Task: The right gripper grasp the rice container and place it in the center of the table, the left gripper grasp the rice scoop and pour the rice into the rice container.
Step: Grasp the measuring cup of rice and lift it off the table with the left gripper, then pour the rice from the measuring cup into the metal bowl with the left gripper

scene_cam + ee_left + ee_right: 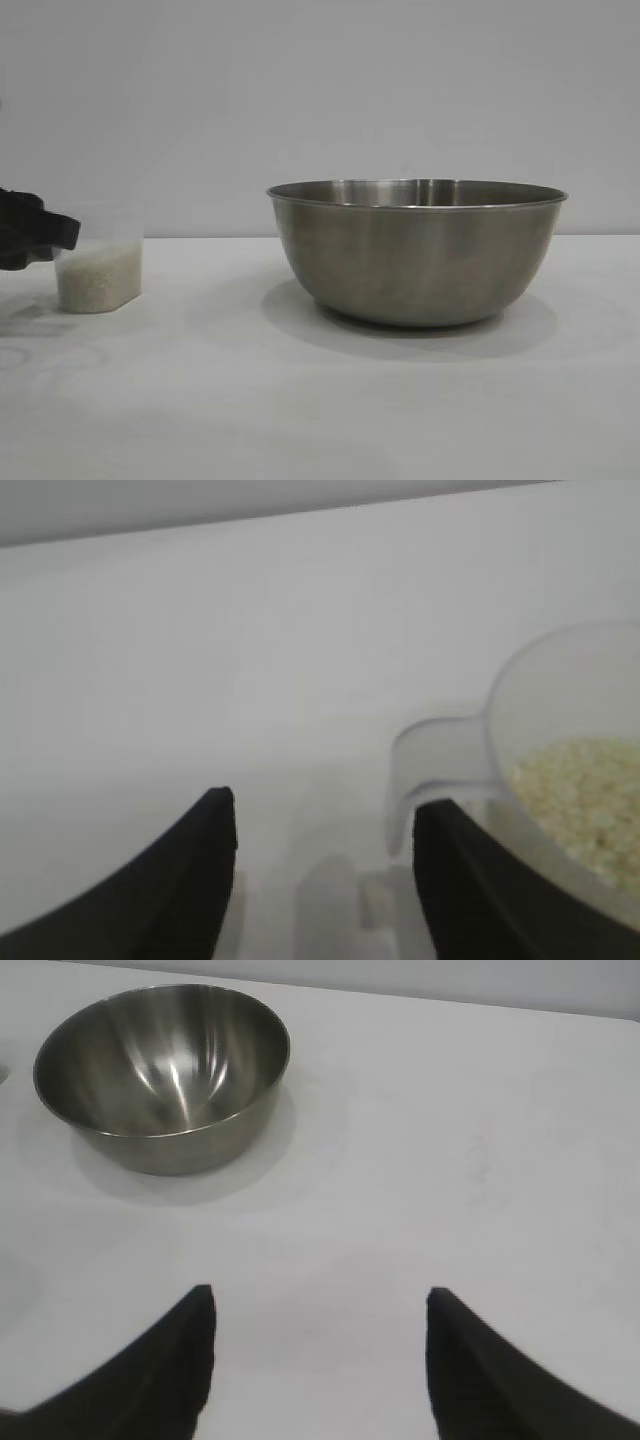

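The counter (300, 400) is taken up mostly by the bowl (417, 255), which stands upright a little to the 3 o'clock side of the middle in the exterior view. Nothing can be seen inside it from the right wrist view. Its placing is judged done or nearly so.

The right claw (320, 1300) is held well back from the bowl, with its two fingers set apart and nothing between them. It is not seen in the exterior view.

The left claw (325, 815) is seen at the 9 o'clock edge of the exterior view, right against the cup (98, 262). Its fingers are shown apart in the left wrist view, and no grip on anything is shown.

The cup stands upright on the counter, well apart from the bowl at the bowl's 9 o'clock. The left claw is far nearer to it than the right one.

The cup's handle (432, 760) is the part on which the coming grasp is judged to turn. It juts out sideways from the rim toward the left claw and lies just beside one finger, not centred in the gap. A small sideways correction is probably needed before closing.

The rice (98, 275) fills roughly the lower half of the cup. None is seen spilled.
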Robot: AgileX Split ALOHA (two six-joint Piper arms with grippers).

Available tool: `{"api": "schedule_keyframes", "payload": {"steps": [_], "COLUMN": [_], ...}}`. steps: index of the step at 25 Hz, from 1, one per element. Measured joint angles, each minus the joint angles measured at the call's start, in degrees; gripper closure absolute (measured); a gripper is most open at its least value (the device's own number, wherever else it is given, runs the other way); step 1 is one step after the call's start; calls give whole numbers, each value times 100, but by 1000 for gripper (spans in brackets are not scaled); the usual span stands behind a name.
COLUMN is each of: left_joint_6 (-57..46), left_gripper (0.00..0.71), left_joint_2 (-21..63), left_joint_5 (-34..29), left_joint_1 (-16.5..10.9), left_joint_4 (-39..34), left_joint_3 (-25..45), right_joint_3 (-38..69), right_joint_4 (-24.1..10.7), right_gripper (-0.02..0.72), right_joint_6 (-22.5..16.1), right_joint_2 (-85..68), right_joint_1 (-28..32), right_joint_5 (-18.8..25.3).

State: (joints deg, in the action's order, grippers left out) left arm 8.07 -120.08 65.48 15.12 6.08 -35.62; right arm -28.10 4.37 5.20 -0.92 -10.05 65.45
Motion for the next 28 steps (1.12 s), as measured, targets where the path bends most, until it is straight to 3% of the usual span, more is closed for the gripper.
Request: {"api": "schedule_keyframes", "payload": {"steps": [15,19,23,28], "left_joint_6": [1543,2089,3141,4362], "left_gripper": [710,710,710,710], "left_joint_2": [1267,1334,1334,1259], "left_joint_5": [-113,-685,-1907,-2522], "left_joint_1": [0,58,471,1005], "left_joint_4": [-2259,-3066,-3428,-3560], "left_joint_3": [-800,-1416,-2032,-2596], "right_joint_3": [0,0,0,0], "right_joint_4": [0,0,0,0], "right_gripper": [297,297,297,297], "right_joint_6": [0,0,0,0], "right_joint_2": [0,0,0,0], "right_joint_1": [0,0,0,0], "right_joint_5": [0,0,0,0]}}
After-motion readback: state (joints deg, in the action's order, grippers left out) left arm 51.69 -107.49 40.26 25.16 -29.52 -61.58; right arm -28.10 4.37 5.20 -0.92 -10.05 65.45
